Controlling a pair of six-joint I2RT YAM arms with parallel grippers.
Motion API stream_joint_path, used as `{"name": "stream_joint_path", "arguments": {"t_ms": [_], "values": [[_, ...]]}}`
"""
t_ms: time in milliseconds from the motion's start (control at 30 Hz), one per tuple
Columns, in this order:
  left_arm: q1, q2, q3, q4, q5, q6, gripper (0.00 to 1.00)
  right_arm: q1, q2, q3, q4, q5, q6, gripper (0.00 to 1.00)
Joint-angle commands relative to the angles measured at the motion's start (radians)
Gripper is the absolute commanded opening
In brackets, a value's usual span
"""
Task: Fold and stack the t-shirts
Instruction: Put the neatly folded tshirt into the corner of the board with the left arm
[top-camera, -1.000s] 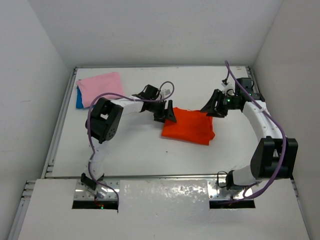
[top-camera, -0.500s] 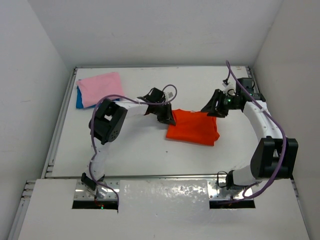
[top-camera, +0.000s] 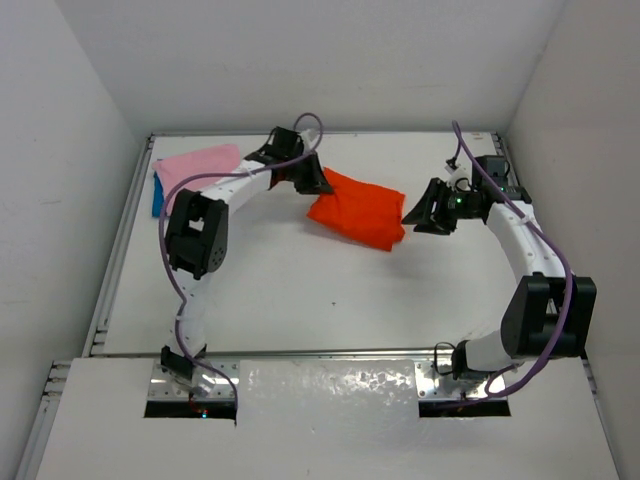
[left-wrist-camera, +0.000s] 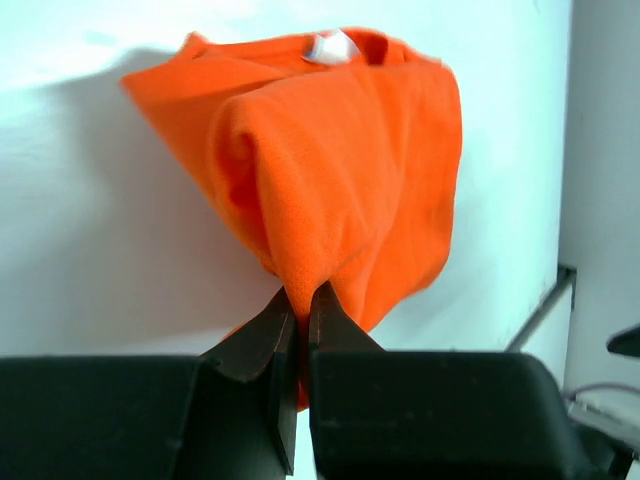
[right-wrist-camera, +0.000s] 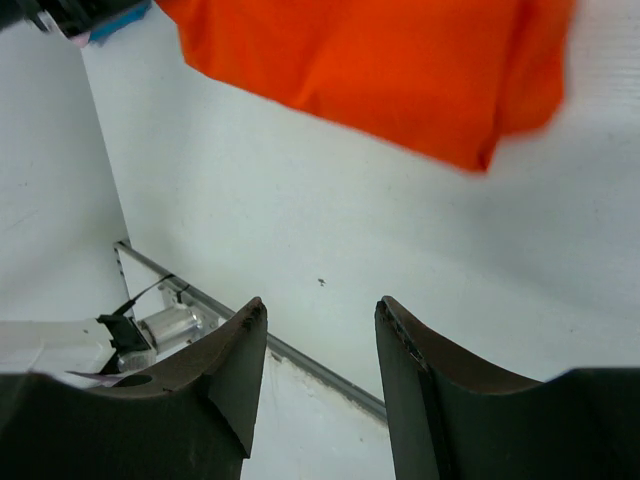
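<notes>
Left gripper (left-wrist-camera: 300, 295), jaws pressed together on an edge of folded orange-red t-shirt (top-camera: 358, 208) at far middle of table (top-camera: 290, 300), btwn pink t-shirt (top-camera: 200, 165) atop blue t-shirt (top-camera: 158, 204) & spread, empty right gripper (right-wrist-camera: 320, 305); thin pinch may slip, letting folds sag open.

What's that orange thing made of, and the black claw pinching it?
The orange shirt looks like soft, matte knit cloth: it hangs in rounded folds and shows a fine weave, with a small white label sewn in. The left claw pinching it looks like hard black plastic, slightly glossy with sharp edges; coated metal can't be ruled out.
</notes>
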Motion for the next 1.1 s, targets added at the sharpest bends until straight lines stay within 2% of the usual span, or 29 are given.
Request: {"name": "stream_joint_path", "arguments": {"t_ms": [0, 300, 500, 700, 867, 967, 1067], "values": [[0.057, -0.009, 0.056, -0.080, -0.012, 0.042, 0.00, -0.005, -0.032, 0.006, 0.031, -0.015, 0.007, 0.47], [0.162, 0.084, 0.269, -0.219, -0.037, 0.148, 0.00, -0.005, -0.021, 0.008, 0.028, -0.013, 0.003, 0.47], [0.231, 0.063, 0.294, -0.235, -0.034, 0.140, 0.00, -0.005, -0.016, -0.017, 0.024, -0.012, -0.009, 0.46], [0.280, 0.015, 0.291, -0.295, -0.069, 0.220, 0.00, -0.007, 0.001, -0.015, 0.031, -0.015, -0.003, 0.46], [0.375, -0.003, 0.315, -0.244, 0.006, 0.261, 0.00, -0.005, 0.005, -0.015, 0.033, -0.018, 0.005, 0.46], [0.403, -0.009, 0.344, -0.206, 0.043, 0.240, 0.00, -0.004, -0.007, -0.032, 0.031, -0.018, 0.003, 0.45], [0.490, -0.040, 0.347, -0.171, 0.069, 0.201, 0.00, -0.004, -0.021, -0.052, 0.024, -0.013, -0.006, 0.45]]}}
